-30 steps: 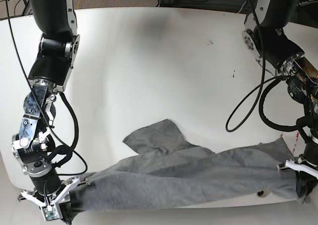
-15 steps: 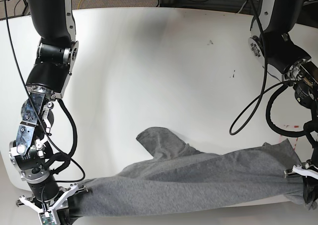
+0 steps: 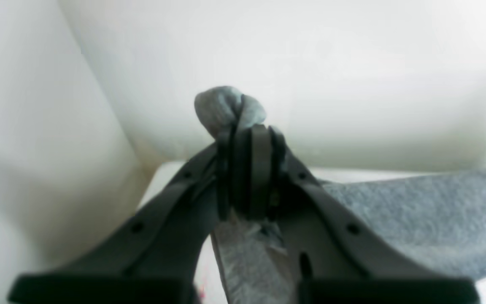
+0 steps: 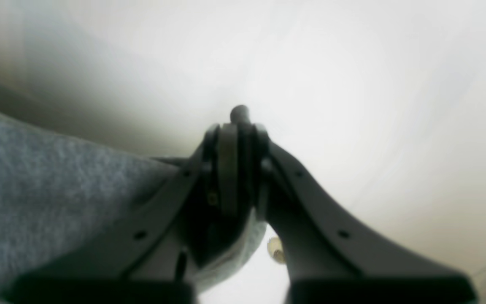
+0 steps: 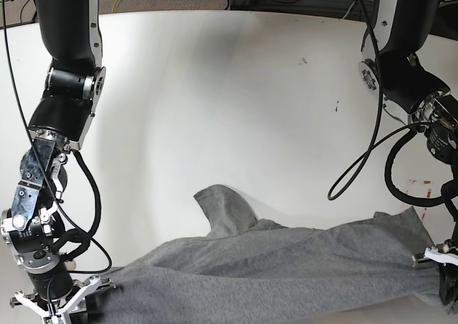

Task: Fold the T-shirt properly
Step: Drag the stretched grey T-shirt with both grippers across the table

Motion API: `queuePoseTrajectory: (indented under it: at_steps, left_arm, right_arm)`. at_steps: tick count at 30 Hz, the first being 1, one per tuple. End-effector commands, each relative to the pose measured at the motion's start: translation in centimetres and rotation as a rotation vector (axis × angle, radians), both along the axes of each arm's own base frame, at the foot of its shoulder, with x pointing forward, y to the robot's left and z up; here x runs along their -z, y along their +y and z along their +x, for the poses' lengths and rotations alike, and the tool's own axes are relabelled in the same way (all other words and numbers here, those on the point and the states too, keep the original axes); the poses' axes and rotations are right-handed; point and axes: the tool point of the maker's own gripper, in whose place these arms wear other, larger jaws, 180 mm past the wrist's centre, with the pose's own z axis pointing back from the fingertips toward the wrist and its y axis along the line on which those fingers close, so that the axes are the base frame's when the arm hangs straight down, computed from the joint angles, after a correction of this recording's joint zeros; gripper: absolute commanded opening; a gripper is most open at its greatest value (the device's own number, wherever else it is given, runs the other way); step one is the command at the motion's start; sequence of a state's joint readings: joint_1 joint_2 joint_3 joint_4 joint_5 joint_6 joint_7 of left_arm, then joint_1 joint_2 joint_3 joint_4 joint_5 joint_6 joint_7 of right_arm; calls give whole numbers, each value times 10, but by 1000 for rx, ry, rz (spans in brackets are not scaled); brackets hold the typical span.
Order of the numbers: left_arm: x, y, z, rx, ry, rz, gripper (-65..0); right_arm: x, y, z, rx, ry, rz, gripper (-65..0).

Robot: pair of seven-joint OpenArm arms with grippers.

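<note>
The heather-grey T-shirt (image 5: 272, 263) is held up in the air, stretched in a long band between both grippers, one sleeve flap (image 5: 225, 206) pointing toward the back. In the base view my right gripper (image 5: 57, 311) holds the shirt's left end at the lower left corner, and my left gripper (image 5: 447, 285) holds its right end at the lower right. The left wrist view shows the left gripper (image 3: 249, 135) shut on a bunch of grey cloth (image 3: 228, 105) that pokes out past the tips. In the right wrist view the right gripper (image 4: 236, 131) is shut on the shirt (image 4: 57, 181), which spreads away to the left.
The white table (image 5: 236, 102) carries small dark marks (image 5: 304, 61) and red tape marks (image 5: 418, 188) near the right side. Black cables (image 5: 372, 159) loop beside the arm on the right. Both shirt ends are held well above the table.
Both grippers have risen a little, lifting the shirt with them. The cloth has pulled longer and flatter.
</note>
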State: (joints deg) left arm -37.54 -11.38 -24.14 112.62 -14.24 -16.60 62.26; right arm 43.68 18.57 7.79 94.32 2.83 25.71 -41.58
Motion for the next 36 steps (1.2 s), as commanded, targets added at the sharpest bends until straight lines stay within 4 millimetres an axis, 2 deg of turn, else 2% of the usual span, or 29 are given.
queuePoseTrajectory:
  at_steps: [1, 5, 7, 10, 17, 19, 24, 26, 30, 36]
  left_arm:
    - [-23, 2, -3, -10, -72, 17, -650]
    - [-20, -3, -1, 4, -62, 25, -650]
    - [-12, -5, 0, 9, -40, 29, -650]
    - [10, -6, -1, 12, 12, 30, -650]
    - [72, -6, -12, 13, 157, 29, -650]
    - [98, -2, -21, 8, 215, 12, -650]
    - [140, 11, -46, 12, 296, -74, -650]
    - [154, 15, -56, 14, 321, -105, -650]
    - [188, 19, -83, 36, 410, -146, -650]
    - [232, 19, -119, 55, 544, -173, -650]
  right_arm:
    - [-33, -6, -3, 15, -74, -11, -644]
    - [-30, -6, -3, 16, -68, -11, -644]
    - [-20, -7, -3, 17, -48, -10, -644]
    - [2, -8, -7, 20, -11, -8, -644]
    - [56, -9, -35, 38, 57, 32, -644]
    - [82, -12, -51, 58, 98, 55, -644]
    - [135, -3, -85, 65, 197, 89, -644]
    - [150, 1, -96, 66, 228, 99, -644]
    - [194, 8, -129, 75, 329, 128, -644]
    - [244, 10, -172, 111, 459, 175, -644]
